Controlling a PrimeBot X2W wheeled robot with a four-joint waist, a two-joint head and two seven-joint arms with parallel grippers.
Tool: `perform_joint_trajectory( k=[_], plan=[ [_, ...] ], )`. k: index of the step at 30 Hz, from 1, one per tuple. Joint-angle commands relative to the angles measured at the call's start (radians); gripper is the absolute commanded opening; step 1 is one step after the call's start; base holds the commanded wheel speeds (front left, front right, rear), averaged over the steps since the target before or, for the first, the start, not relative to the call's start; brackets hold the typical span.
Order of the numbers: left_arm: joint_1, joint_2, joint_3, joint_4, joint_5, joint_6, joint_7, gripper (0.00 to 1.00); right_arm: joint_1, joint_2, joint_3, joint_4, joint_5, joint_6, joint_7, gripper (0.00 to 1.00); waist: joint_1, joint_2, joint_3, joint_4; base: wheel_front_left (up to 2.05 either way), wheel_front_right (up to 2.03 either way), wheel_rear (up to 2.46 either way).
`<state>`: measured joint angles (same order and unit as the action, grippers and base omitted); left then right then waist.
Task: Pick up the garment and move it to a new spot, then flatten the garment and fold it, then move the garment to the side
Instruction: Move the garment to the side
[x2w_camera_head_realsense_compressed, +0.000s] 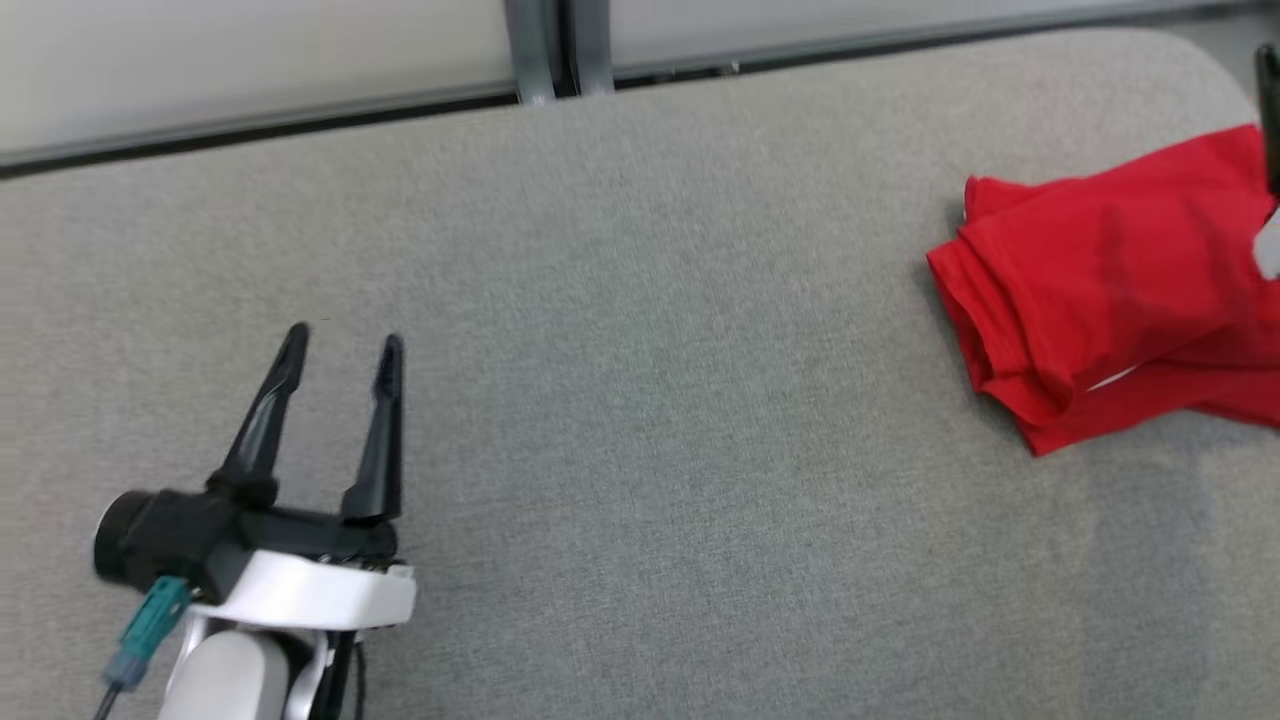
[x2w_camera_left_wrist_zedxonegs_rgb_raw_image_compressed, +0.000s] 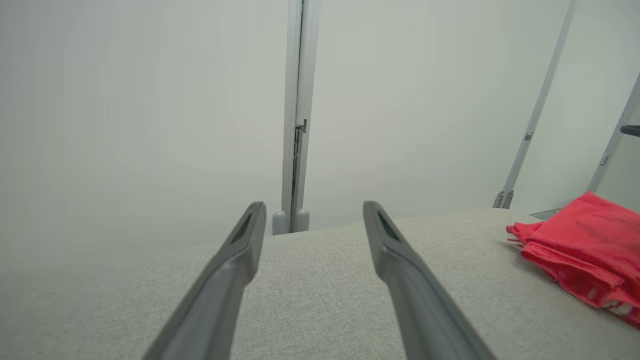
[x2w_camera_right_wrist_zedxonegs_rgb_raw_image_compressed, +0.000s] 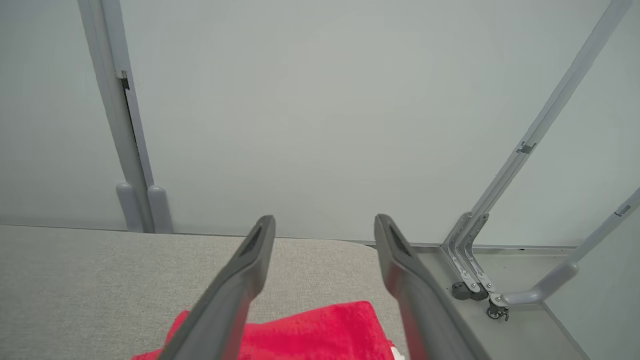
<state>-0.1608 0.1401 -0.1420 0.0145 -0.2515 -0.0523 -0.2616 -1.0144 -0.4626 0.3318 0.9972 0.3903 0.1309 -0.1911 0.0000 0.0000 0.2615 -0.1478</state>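
Your left claw (x2w_camera_head_realsense_compressed: 345, 340) is spread wide and empty over the grey fabric-covered worktop (x2w_camera_head_realsense_compressed: 650, 450). Your right claw (x2w_camera_right_wrist_zedxonegs_rgb_raw_image_compressed: 325, 220) is likewise parted, holding nothing, well above the folded red cloth garment (x2w_camera_head_realsense_compressed: 1100, 290) at the worktop's right end. Expect the garment to be light, limp and grippy, so pinch all stacked layers at a folded edge to keep them together. You have one garment and two claws.
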Motion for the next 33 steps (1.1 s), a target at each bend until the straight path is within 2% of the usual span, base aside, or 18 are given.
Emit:
perform_joint_trajectory(
  k=[1, 8, 17, 21, 25, 33],
  plan=[
    [0.023, 0.005, 0.018, -0.004, -0.01, 0.012, -0.004, 1.0, 0.033, 0.0, -0.003, -0.017, 0.012, 0.0, -0.014, 1.0, 0.0, 0.0, -0.067, 0.027, 0.0, 0.0, 0.0],
    [0.118, 0.017, 0.114, -0.035, -0.05, 0.042, -0.003, 1.0, 0.244, 0.034, -0.05, -0.24, 0.057, 0.0, -0.061, 1.0, 0.0, 0.0, -0.175, 0.077, 0.0, 0.0, 0.0],
    [0.196, 0.009, 0.147, -0.024, -0.056, 0.058, -0.003, 1.0, 0.601, 0.113, -0.166, -0.54, 0.059, 0.0, -0.062, 1.0, 0.0, 0.0, -0.243, 0.126, 0.0, 0.0, 0.0],
    [0.222, -0.012, 0.15, -0.021, -0.027, 0.054, -0.003, 1.0, 0.745, 0.155, -0.211, -0.612, 0.06, 0.0, -0.051, 1.0, 0.0, 0.0, -0.262, 0.141, 0.0, 0.0, 0.0],
    [0.238, -0.03, 0.148, 0.017, 0.001, 0.036, -0.003, 1.0, 0.852, 0.188, -0.211, -0.669, 0.066, 0.0, -0.055, 1.0, 0.0, 0.0, -0.268, 0.15, 0.0, 0.0, 0.0],
    [0.251, -0.059, 0.162, 0.075, 0.038, 0.007, -0.003, 1.0, 0.942, 0.206, -0.186, -0.765, 0.059, 0.0, -0.073, 1.0, 0.0, 0.0, -0.269, 0.146, 0.0, 0.0, 0.0]
  ],
)
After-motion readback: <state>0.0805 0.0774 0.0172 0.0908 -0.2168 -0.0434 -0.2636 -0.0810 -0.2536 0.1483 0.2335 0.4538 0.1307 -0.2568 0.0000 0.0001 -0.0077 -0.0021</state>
